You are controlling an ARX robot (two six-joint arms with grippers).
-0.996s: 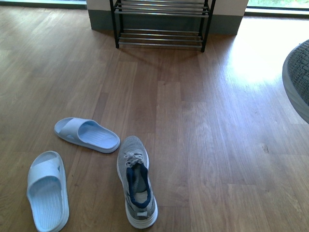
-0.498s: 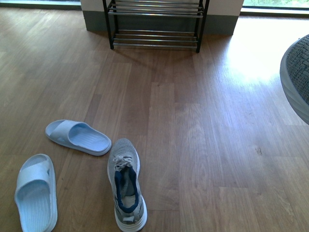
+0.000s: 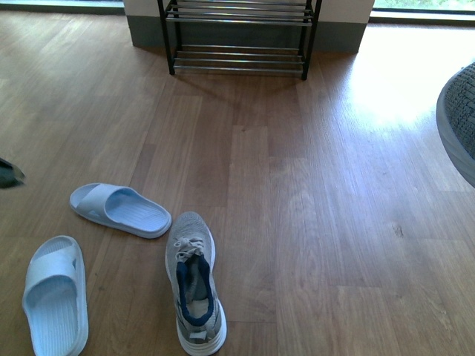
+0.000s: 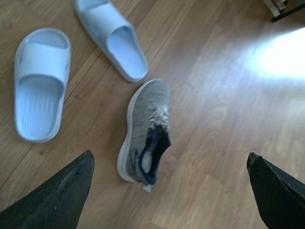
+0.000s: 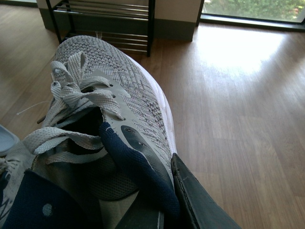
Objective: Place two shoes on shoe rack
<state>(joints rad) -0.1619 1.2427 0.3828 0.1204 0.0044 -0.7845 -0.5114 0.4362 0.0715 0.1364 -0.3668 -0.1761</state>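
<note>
One grey knit sneaker [image 3: 194, 285] lies on the wood floor, toe toward the shoe rack [image 3: 237, 44] at the far wall. In the left wrist view this sneaker [image 4: 145, 129] sits ahead of my open left gripper [image 4: 169, 191], whose dark fingers [image 4: 57, 200] are spread wide with nothing between them. My right gripper [image 5: 162, 186] is shut on the collar of the other grey sneaker [image 5: 109, 95], held off the floor with its toe toward the rack [image 5: 109, 24]. The front view catches only part of that shoe's grey knit toe and sole edge [image 3: 459, 126] at the right border.
Two pale blue slides [image 3: 119, 210] [image 3: 56, 293] lie left of the floor sneaker. A bright sun patch [image 3: 393, 81] falls on the floor right of the rack. The rack's chrome bars carry nothing in the part that shows. A window strip [image 5: 252, 9] runs along the wall.
The front view shifted over the first half second, sliding the floor shoes left and down. Since then a dark left gripper tip has appeared at its left edge and the held sneaker edged right.
</note>
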